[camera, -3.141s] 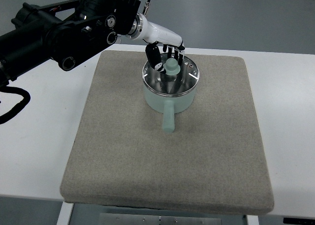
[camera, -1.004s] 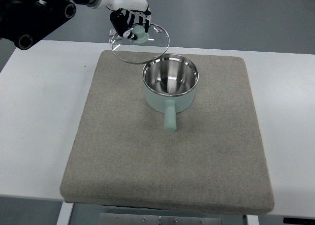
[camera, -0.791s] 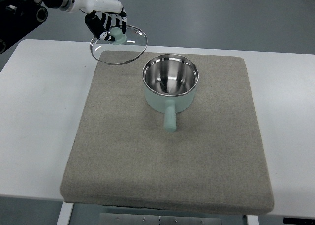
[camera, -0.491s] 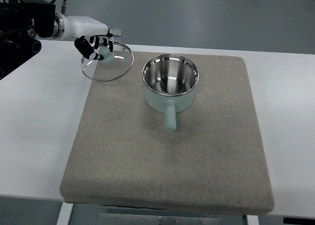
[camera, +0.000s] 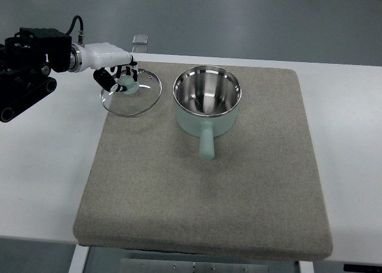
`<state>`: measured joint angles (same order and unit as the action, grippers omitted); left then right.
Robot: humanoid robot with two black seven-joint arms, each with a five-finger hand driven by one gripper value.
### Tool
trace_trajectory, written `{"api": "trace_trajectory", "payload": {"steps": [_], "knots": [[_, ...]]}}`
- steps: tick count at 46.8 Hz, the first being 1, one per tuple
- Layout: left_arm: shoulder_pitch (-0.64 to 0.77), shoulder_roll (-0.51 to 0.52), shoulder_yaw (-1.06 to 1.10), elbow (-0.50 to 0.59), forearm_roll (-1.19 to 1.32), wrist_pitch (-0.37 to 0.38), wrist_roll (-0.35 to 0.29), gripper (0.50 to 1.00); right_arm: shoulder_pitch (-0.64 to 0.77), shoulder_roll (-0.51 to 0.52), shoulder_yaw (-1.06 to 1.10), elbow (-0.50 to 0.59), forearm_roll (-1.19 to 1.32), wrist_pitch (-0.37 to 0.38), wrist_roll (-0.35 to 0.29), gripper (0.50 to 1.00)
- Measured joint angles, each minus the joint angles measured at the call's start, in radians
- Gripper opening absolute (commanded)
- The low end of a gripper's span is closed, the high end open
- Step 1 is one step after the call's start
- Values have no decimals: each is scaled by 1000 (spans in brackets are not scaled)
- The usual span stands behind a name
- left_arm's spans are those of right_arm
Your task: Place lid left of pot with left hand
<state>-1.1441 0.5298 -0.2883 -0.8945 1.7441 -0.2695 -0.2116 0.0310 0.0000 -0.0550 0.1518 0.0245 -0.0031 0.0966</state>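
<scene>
One hand works: left hand (camera: 117,77) has fingers curled round the knob of the glass lid (camera: 132,93), which sits low over the mat's (camera: 203,201) far-left corner, just beside the pot (camera: 206,109), directly under the fingers.

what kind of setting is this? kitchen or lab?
Likely a lab test bench, not a kitchen: a plain white table, a grey felt mat as work surface, one mint pot, bare grey floor beyond.

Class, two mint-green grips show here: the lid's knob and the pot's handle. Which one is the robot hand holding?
The lid's knob: the left robot hand curls round it, while the pot's handle sticks out untouched.
</scene>
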Motion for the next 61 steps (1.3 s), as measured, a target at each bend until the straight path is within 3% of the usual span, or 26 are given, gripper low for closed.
{"api": "trace_trajectory", "payload": {"steps": [4,7,9,27,47,54,61], "knots": [[1,-1,0,0,-6,13,0,852,1,0,0,0,0,0,0,924],[4,-1,0,0,-14,32,0,955,1,0,0,0,0,0,0,924],[8,-1,0,0,-16,42,0,992,1,0,1,0,0,0,0,924],[35,1,-3,0,-163,89,0,994,0,0,0,0,0,0,0,924],[43,14,-3,91,-1271,103,1,994,1,0,0,0,0,0,0,924],[60,37,-24,92,-1427,81,2,994,1,0,0,0,0,0,0,924],[104,41,-80,116,-1543,-10,8,994,1,0,0,0,0,0,0,924]]}}
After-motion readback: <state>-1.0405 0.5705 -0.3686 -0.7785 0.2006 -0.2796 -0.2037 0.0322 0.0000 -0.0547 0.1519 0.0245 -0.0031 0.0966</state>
